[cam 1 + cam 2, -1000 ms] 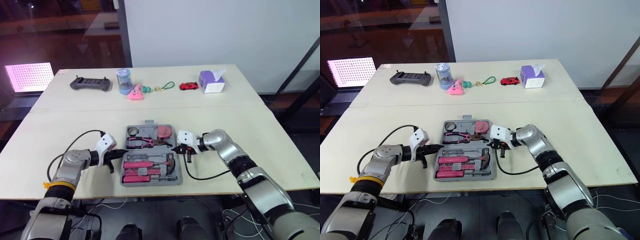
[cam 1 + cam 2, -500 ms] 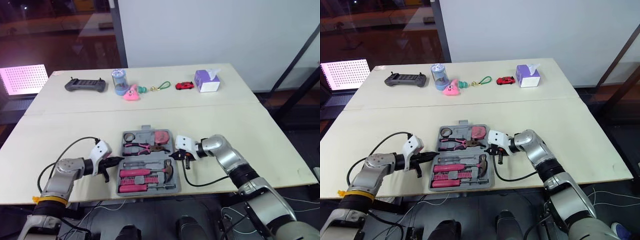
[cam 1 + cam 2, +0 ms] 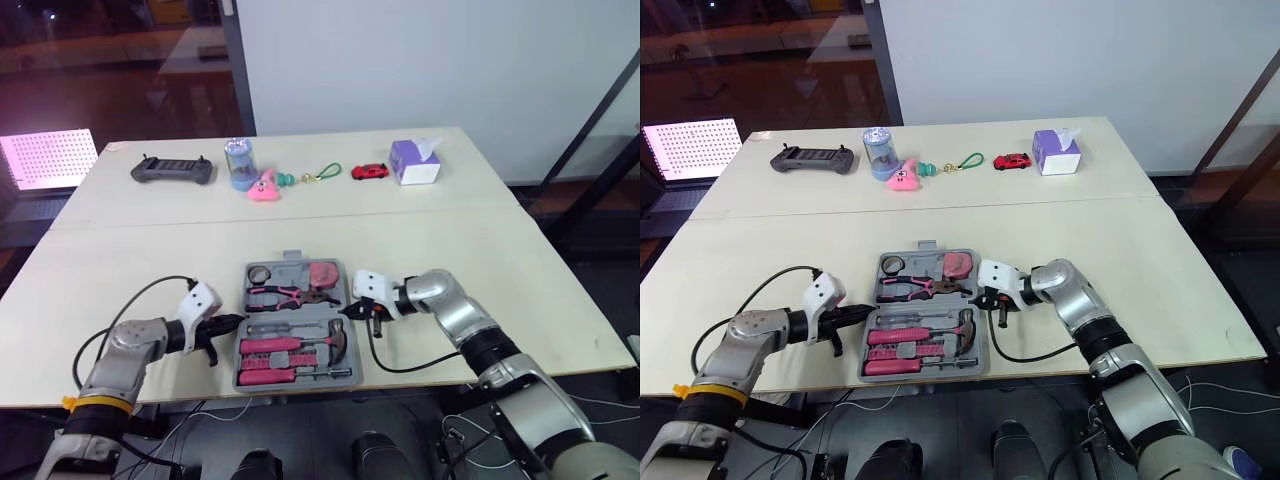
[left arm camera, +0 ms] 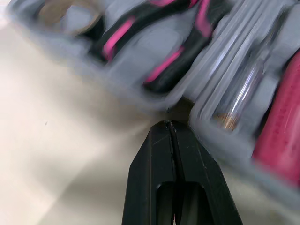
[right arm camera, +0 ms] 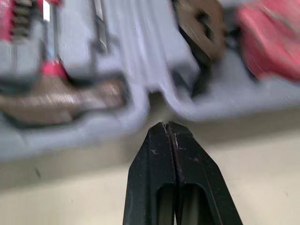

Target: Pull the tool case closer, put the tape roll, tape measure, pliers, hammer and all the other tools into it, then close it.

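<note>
- Right, the tool case (image 3: 296, 322) lies open and flat on the near middle of the table (image 3: 500, 260), its handle on the far edge.
- Far half of the case: the tape roll (image 3: 259, 274) sits at the left, the pink tape measure (image 3: 323, 272) at the right, and the pliers (image 3: 285, 294) lie across just near of them.
- Near half: the hammer (image 3: 338, 336) has its head towards the right, with a row of pink-handled tools (image 3: 280, 362) alongside it.
- Now the left gripper (image 3: 239, 320) is low on the table, reaching in from the left, tip right at the case's left edge where the two halves meet.
- Its fingers (image 4: 154, 154) are pressed flat together with nothing between them, as the left wrist view shows.
- Over on the other side the right gripper (image 3: 347, 311) points in from the right, tip at the notch in the case's right edge.
- Those fingers (image 5: 154, 150) are pressed together too, and empty.
- Whether either tip actually touches the plastic, I cannot tell.
- Along the far side of the table, well apart from the case, from left to right: a game controller (image 3: 171, 170), a blue jar (image 3: 239, 163), a pink toy (image 3: 265, 186), a green keyring (image 3: 326, 174), a red toy car (image 3: 370, 171) and a tissue box (image 3: 414, 163).
</note>
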Tool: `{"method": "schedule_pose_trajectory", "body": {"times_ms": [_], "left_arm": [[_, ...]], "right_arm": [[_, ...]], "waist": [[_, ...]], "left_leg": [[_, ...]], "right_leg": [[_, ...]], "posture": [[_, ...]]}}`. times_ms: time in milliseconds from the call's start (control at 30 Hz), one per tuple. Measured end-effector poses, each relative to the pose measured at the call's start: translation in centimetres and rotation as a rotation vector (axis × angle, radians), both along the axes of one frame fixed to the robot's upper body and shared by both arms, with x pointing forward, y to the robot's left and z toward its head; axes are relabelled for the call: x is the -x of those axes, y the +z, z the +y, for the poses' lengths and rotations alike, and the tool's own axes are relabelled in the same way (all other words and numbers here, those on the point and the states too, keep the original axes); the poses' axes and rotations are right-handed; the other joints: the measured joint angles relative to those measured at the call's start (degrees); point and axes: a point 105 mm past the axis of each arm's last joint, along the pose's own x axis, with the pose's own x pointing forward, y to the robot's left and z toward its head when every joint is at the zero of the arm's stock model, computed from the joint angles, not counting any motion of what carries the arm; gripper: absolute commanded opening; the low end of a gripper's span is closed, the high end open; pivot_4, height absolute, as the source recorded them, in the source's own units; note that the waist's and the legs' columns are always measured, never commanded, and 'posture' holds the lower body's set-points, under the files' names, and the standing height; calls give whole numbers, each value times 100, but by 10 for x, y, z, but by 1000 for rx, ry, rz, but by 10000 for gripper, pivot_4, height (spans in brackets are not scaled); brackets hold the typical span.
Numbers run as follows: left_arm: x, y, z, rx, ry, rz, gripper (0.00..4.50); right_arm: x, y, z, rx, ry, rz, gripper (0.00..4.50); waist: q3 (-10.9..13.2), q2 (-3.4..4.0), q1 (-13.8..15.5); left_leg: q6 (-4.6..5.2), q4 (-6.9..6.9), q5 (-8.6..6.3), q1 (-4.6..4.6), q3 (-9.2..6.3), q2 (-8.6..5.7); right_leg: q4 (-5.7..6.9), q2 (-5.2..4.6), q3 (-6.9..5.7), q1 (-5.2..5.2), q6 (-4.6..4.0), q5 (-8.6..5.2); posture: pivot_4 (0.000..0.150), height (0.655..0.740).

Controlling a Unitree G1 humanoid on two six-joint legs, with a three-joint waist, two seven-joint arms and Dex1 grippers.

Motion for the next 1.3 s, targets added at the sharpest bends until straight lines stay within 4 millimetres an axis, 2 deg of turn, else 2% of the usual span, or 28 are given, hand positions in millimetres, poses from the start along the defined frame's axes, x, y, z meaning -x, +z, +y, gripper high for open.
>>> {"method": "schedule_pose_trajectory", "body": {"times_ms": [67, 100, 133, 200, 333, 433, 467, 533, 733, 1000, 1200, 1300], "left_arm": [[4, 2, 18, 0, 61, -5, 0], [5, 3, 22, 5, 72, -7, 0], [9, 9, 22, 44, 75, -25, 0], [16, 20, 9, 125, 18, -50, 0], [42, 37, -33, 245, -196, -29, 0], [59, 31, -62, 255, -315, 38, 0], [63, 28, -70, 254, -342, 53, 0], [69, 22, -86, 266, -382, 84, 0], [68, 7, -104, 219, -362, 101, 0], [62, 3, -101, 186, -298, 96, 0], [63, 0, -104, 189, -256, 100, 0], [63, -2, -103, 187, -233, 106, 0]], "right_arm": [[-6, 6, -28, 18, -90, -16, 409], [-7, 7, -35, 17, -118, -16, 409], [-9, 12, -43, -31, -178, 3, 2747], [-10, 21, -46, -132, -243, 48, 7636], [-5, 48, -33, -341, -290, 143, 28404], [1, 57, -13, -474, -289, 231, 42098], [2, 56, -9, -495, -293, 255, 44216], [3, 51, -3, -534, -331, 317, 44216], [-6, 37, -1, -553, -476, 408, 44216], [-20, 29, 5, -569, -528, 417, 44216], [-32, 15, 22, -554, -537, 419, 44216], [-39, 16, 38, -578, -535, 445, 44216]], "waist": [[0, 0, 50], [0, 0, 73], [1, 0, 97], [2, 1, 120], [2, 1, 133], [2, 1, 131], [2, 1, 133], [3, 2, 139], [2, 2, 130], [2, 2, 130], [1, 4, 122], [-1, 7, 103]], "left_leg": [[4, 0, -2, 0, 3, -1], [5, 0, -3, 0, 4, -1], [8, -1, -4, -1, 4, 0], [7, 0, -4, -5, 5, 0], [16, -1, -9, -5, 5, 1], [32, -1, -18, -4, 5, 1], [32, -1, -18, -4, 5, 1], [32, 0, -18, -6, 5, 1], [32, 0, -18, -4, 6, 1], [32, -1, -18, -4, 8, 1], [32, -4, -18, -2, 10, 1], [32, -6, -18, 8, 15, 1]], "right_leg": [[-4, -1, 1, 0, 0, 0], [-4, -1, 1, 0, 0, 0], [-4, 0, 1, -1, 0, 0], [-4, -1, 3, -3, 0, 0], [-4, -1, 3, -3, -1, 0], [-3, 0, 4, -2, -1, 0], [-3, 0, 4, -1, -1, 0], [-3, 0, 4, -2, -1, 0], [-3, 1, 4, -4, -2, 0], [-4, 1, 5, -5, -2, 0], [-3, 1, 7, -4, -2, 0], [-2, 3, 12, -3, -3, 0]], "posture": [[1500, 7400], [1500, 7400], [1500, 7400], [1500, 7400], [1500, 7400], [1500, 7400], [1500, 7400], [1500, 7400], [1500, 7400], [1500, 7400], [1500, 7400], [1500, 7400]]}}
